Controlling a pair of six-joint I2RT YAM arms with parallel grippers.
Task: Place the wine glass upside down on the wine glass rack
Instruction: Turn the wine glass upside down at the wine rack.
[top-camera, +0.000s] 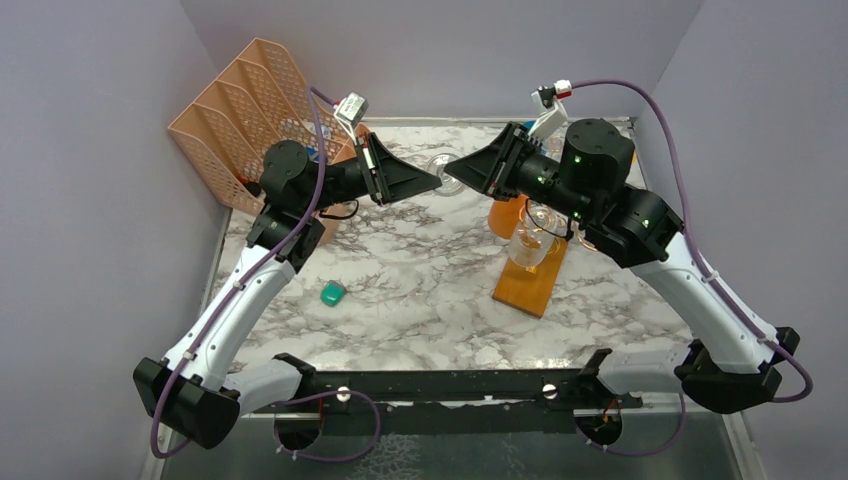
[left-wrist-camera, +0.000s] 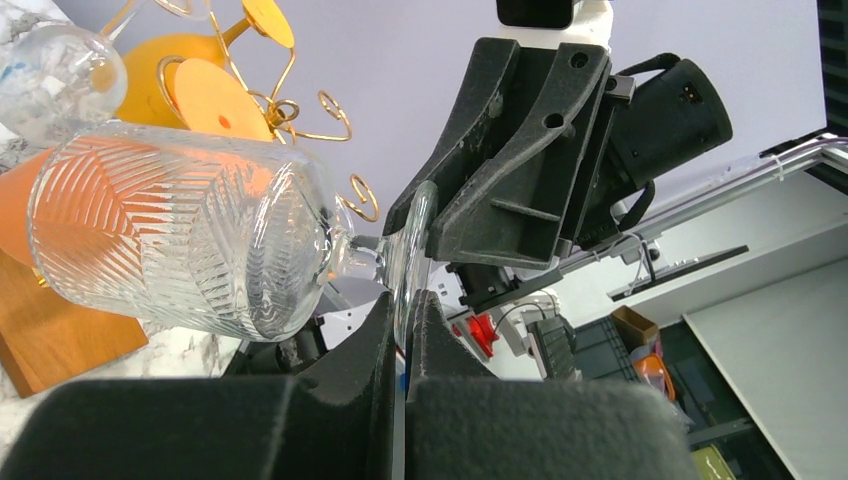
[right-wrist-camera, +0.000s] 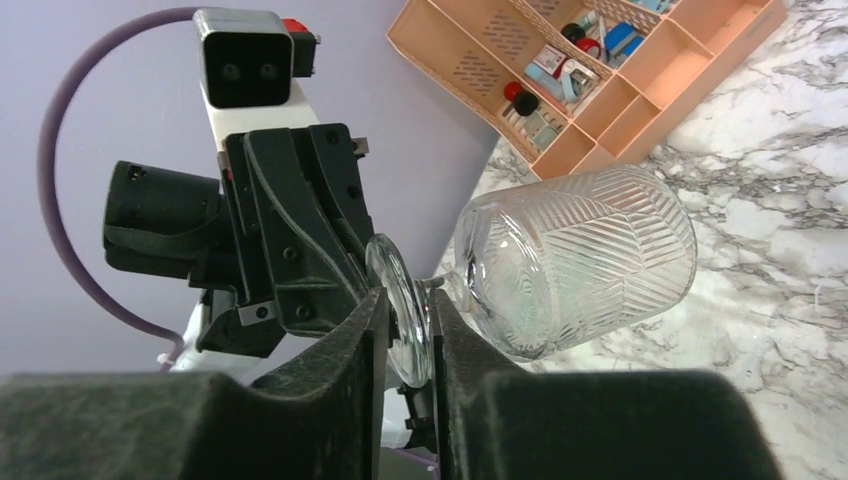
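Nearest the arm bases sits the wine glass rack (top-camera: 527, 287), its wooden base on the marble and another glass (top-camera: 528, 245) among its wires. Beyond it, over the far half of the table, the two grippers meet nose to nose with the wine glass (left-wrist-camera: 180, 235) upside down between them, clear of the rack. The left gripper (left-wrist-camera: 403, 312) is pinched tight on the foot's rim. The right gripper (right-wrist-camera: 405, 325) has its fingers close on either side of the same foot; whether they press it I cannot tell. This looks like a handover; hanging the glass is left to do
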